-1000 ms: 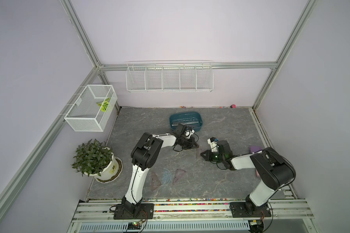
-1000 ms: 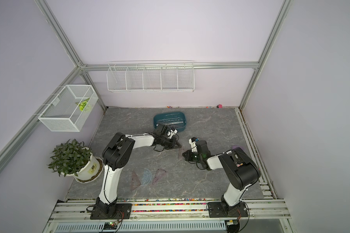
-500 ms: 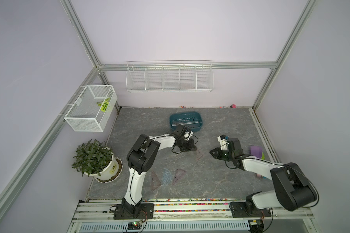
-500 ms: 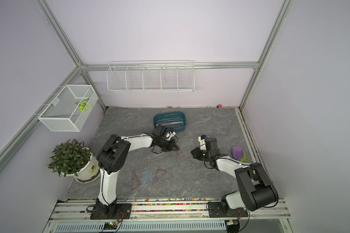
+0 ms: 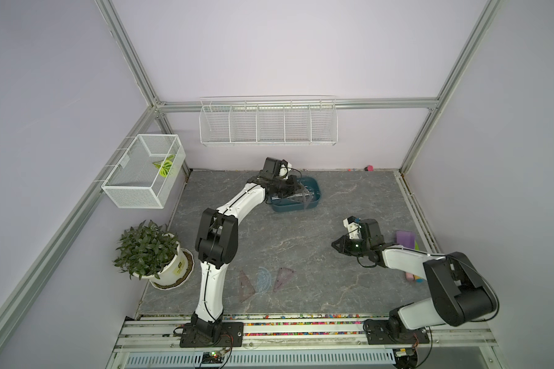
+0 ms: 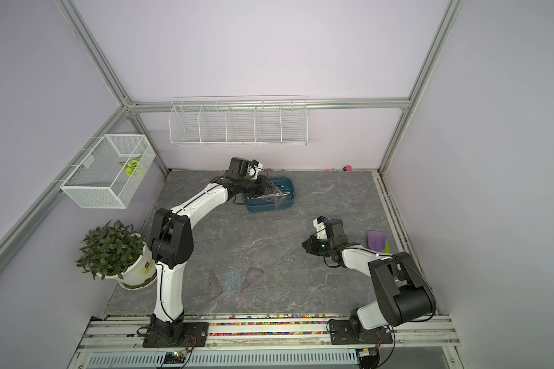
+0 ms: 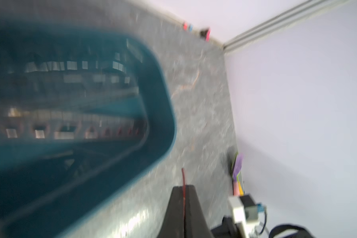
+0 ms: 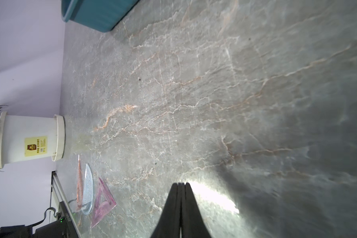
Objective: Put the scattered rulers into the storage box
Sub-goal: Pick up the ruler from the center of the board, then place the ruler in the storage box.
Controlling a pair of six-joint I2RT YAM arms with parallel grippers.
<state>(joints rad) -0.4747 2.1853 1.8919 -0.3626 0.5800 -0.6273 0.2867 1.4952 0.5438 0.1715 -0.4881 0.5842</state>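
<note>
Grey marbled tabletop [image 5: 359, 198] carries the teal storage box [image 5: 291, 208] near the back wall, with straight rulers [image 6: 285, 191] already lying inside. Above the box the left gripper [image 7: 183, 189] is clamped on a smoky triangle [image 6: 277, 199], apparently about to drop it in, while the right gripper [image 8: 181, 185] hovers pinched together on nothing. A protractor [image 5: 263, 281] between a slim set square [image 5: 247, 287] and a broader set square [image 5: 283, 278] lies untouched near the front edge: three pieces left.

Count three triangles in all: two triangles [image 5: 246, 286] [image 5: 283, 278] on the table [image 5: 301, 230] and one triangle [image 6: 278, 198] over the storage box [image 5: 288, 208]. Count one protractor [image 5: 263, 281], one storage box, two wire baskets [image 5: 267, 124] [image 5: 143, 172] and one potted plant [image 5: 147, 249]. You cannot count the straight strips [image 7: 74, 66] inside the box, which are blurred, or the partly hidden pastel items [image 5: 405, 238].
</note>
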